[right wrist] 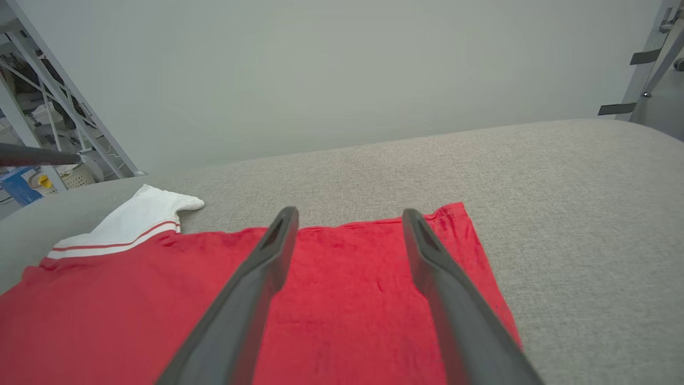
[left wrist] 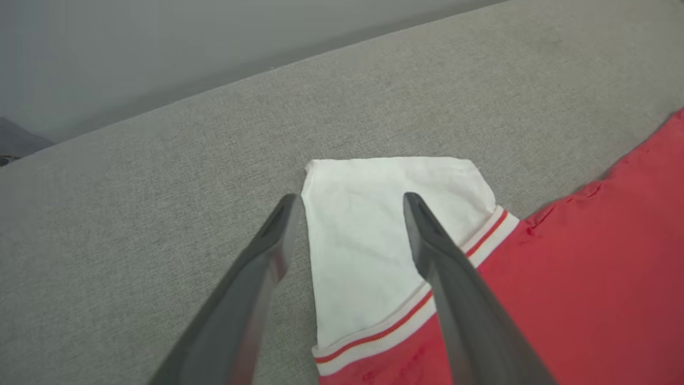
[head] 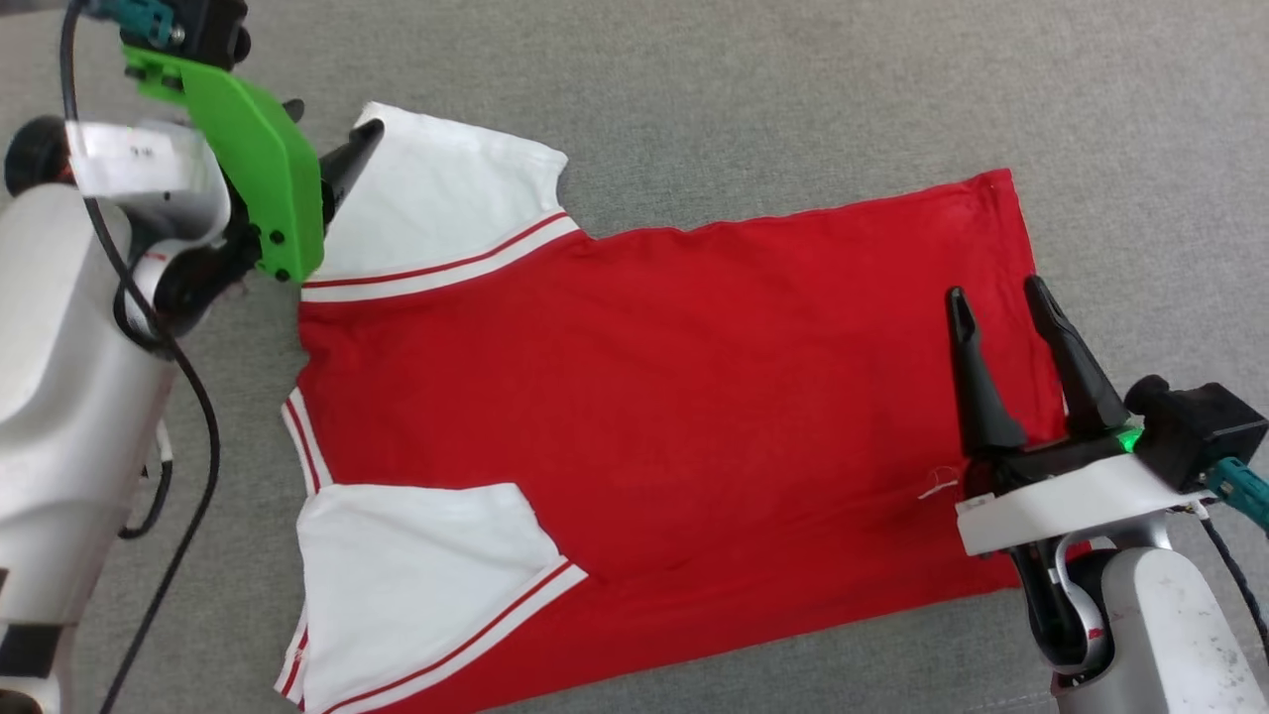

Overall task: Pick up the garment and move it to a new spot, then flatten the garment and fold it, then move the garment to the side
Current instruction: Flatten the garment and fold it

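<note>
The garment (head: 644, 397) lies flat on the grey surface (head: 793, 79). The left gripper (left wrist: 350, 197) has fingers apart, a white sleeve (left wrist: 363, 240) right under them. The right gripper (head: 995, 288) is wide apart too — the red hem (head: 1016, 228) lies below it. Pinch only the top layer and the fold may go crooked.

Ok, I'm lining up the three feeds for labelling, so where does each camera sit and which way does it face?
Head view: on the head, looking down on the red shirt spread on grey fabric; both arms show, left hand and right hand.
Left wrist view: on the left wrist, looking along its open fingers at a white sleeve.
Right wrist view: on the right wrist, looking along its open fingers over the shirt's hem toward a pale wall.
Shared: both wrist views catch that sleeve.
</note>
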Motion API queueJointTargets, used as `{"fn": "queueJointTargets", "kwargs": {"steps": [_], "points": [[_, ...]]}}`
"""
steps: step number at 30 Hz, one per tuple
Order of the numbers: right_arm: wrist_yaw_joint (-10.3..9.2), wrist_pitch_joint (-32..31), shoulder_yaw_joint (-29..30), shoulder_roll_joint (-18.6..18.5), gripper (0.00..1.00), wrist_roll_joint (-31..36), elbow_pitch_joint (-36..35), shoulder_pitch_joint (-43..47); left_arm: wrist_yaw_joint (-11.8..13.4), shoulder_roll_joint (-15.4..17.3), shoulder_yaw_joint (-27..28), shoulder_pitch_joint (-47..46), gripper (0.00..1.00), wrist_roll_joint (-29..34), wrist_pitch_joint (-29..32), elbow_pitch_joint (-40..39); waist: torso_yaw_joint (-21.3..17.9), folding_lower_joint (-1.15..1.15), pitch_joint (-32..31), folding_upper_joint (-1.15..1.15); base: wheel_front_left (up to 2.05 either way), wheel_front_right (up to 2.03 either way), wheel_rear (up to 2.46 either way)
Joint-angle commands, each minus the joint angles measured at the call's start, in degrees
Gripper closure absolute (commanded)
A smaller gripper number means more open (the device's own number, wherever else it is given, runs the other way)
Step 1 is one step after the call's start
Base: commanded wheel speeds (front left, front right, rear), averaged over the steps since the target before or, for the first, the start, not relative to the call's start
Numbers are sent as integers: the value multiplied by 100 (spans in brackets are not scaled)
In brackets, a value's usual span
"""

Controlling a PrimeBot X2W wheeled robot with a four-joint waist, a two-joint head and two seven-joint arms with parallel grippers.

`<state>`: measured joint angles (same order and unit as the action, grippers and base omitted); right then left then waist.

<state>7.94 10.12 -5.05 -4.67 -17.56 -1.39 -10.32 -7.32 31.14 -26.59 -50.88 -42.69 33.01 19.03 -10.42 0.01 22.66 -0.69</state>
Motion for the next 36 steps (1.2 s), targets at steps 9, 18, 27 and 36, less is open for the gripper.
{"fn": "queueJointTargets", "kwargs": {"steps": [9, 18, 27, 36], "points": [[-45, 287, -239, 73, 0, -132, 395, -360, -7, 285, -222, -923, 0, -178, 1148, 731, -601, -1, 739, 69, 0, 0, 0], [-45, 422, -381, 118, 0, -218, 632, -430, 71, 589, -273, -1029, 0, 42, 1079, 1283, -875, -1, 868, 69, 0, 0, 0], [-45, 468, -383, 132, 0, -219, 663, -413, 97, 617, -307, -915, 100, -52, 1155, 1570, -896, -1, 901, 69, 0, 0, 0], [-45, 452, -349, 43, 0, -146, 698, -425, 70, 491, -192, -683, 100, -244, 579, 1554, -728, -1, 614, 69, 0, 0, 0]]}}
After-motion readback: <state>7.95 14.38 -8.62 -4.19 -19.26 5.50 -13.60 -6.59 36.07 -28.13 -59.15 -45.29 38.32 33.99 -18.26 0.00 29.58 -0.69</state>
